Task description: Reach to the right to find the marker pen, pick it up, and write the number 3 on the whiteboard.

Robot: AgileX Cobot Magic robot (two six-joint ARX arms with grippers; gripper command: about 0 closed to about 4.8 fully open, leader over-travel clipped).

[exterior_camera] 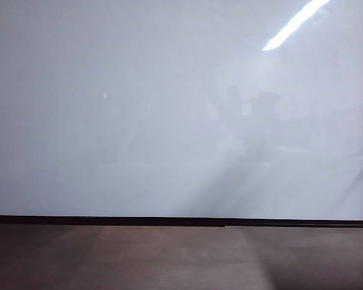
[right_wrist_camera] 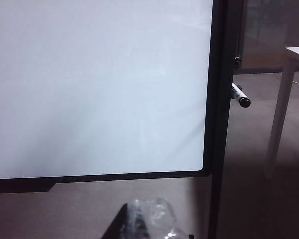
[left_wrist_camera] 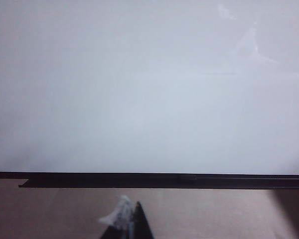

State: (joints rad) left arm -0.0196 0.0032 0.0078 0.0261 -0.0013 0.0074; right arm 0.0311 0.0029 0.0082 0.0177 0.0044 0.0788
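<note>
The whiteboard (exterior_camera: 169, 121) is glossy white with a thin black frame and fills most of the exterior view; its face is blank, and the number 3 is not in view. The marker pen (right_wrist_camera: 239, 95), dark with a pale labelled band, sticks out from behind the board's right frame edge in the right wrist view. My right gripper (right_wrist_camera: 144, 226) sits low in front of the board's lower right corner, its tips wrapped in clear film, shut and holding nothing. My left gripper (left_wrist_camera: 132, 221) points at the whiteboard (left_wrist_camera: 139, 99) bottom edge, tips together, shut. Neither gripper shows in the exterior view.
A brown floor (exterior_camera: 169, 260) runs below the board's black bottom rail (exterior_camera: 169, 221). To the right of the whiteboard (right_wrist_camera: 99, 89), beyond the pen, stands a white table leg (right_wrist_camera: 279, 114) under a pale tabletop.
</note>
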